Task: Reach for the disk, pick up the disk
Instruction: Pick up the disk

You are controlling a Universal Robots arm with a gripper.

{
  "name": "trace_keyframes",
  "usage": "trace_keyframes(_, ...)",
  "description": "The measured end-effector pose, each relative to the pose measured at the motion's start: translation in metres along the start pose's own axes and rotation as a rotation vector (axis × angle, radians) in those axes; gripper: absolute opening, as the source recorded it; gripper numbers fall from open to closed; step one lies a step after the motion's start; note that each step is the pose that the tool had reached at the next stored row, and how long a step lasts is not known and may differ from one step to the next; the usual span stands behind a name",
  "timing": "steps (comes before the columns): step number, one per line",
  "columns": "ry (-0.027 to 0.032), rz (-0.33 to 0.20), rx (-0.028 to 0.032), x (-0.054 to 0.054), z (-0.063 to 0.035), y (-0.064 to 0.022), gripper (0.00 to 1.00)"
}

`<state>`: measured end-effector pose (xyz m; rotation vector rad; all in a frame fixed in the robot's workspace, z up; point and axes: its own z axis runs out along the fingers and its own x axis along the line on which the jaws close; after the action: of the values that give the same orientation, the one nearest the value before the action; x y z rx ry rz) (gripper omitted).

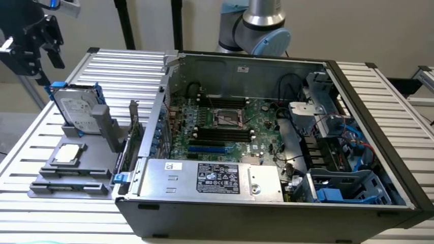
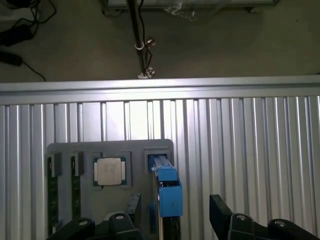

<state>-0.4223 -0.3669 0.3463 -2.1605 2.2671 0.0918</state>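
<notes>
Where the exterior view comes closest, along the lower edge of the frame, one open computer case [image 1: 271,218] sits on the slatted surface [image 1: 40,218]. Its silver power supply [image 1: 210,178] is at lower centre and its blue-grey drive cage [image 1: 346,188] at lower right. Further back, at lower left, one grey holder [image 1: 95,168] lies beside the case. It carries one square processor chip [image 1: 68,153] flat in a pocket and, seen from the wrist, two narrow green strips [image 2: 51,195] that look like memory sticks. Behind the chip, at middle left, the single disk [image 1: 76,108] stands on edge in the holder's slot, labelled face and blue frame exposed. Stood this way, it probably offers both flat sides to a pinch from above. Beyond it, at upper left, the tool [image 1: 30,51] hangs above the disk and apart from it. Its two fingers [image 2: 225,215] are spread wide and grip nothing. The wrist view puts the disk's blue edge in line with the gap between them. Farthest back, at top centre, the arm [image 1: 261,23] rises behind the case.
</notes>
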Motion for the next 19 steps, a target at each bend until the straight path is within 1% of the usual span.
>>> trace_keyframes(19, 0.0000, 0.000, 0.0008, 0.002, 0.0339, -0.0023, 0.65)
